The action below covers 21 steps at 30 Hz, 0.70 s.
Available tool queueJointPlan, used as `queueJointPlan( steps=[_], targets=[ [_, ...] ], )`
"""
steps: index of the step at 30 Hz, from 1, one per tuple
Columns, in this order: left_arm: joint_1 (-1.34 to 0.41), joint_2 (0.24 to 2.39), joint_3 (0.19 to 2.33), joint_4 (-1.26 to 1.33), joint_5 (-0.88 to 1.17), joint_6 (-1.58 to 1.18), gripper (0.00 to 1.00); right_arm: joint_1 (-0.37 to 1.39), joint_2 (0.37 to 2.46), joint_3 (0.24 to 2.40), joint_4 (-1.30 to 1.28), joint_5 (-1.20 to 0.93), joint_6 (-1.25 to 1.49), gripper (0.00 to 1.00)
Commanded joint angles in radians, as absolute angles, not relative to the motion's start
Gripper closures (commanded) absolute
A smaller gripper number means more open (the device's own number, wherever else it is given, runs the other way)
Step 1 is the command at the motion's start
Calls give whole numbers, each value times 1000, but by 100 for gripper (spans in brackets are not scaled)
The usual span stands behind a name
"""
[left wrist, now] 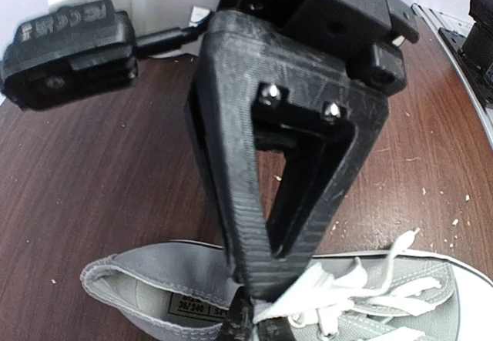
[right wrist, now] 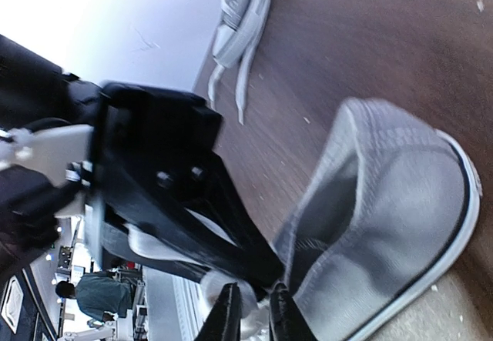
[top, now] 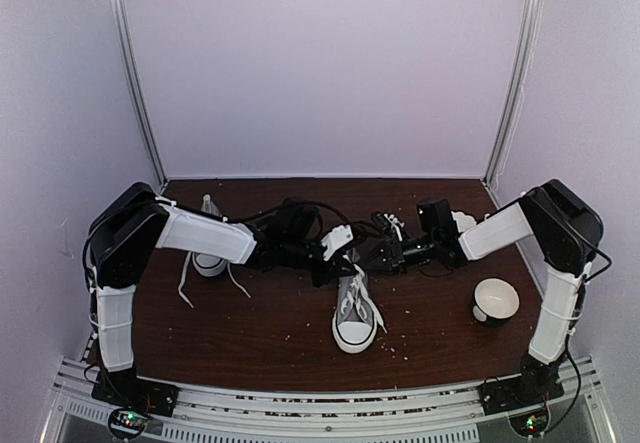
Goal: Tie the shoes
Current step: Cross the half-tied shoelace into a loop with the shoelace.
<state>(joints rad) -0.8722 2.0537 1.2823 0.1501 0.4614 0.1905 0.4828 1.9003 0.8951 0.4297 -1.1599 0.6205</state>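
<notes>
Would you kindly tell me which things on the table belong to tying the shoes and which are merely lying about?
Belongs to the job:
- centre shoe, with its white laces
- second shoe, back left, laces trailing loose

Just lying about:
- white cup on the right
- crumbs scattered over the table
</notes>
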Motion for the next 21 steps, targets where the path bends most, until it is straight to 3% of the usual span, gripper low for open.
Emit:
queueJointPlan(
  steps=[1, 21],
  targets=[
    [-877, 2033, 1282, 200, 454, 191, 100, 500, 1857, 934, 103, -1099, 391, 86],
    [-877, 2034, 1283, 198, 456, 193, 100, 515, 1879, 919, 259, -1176, 520, 83]
  ],
)
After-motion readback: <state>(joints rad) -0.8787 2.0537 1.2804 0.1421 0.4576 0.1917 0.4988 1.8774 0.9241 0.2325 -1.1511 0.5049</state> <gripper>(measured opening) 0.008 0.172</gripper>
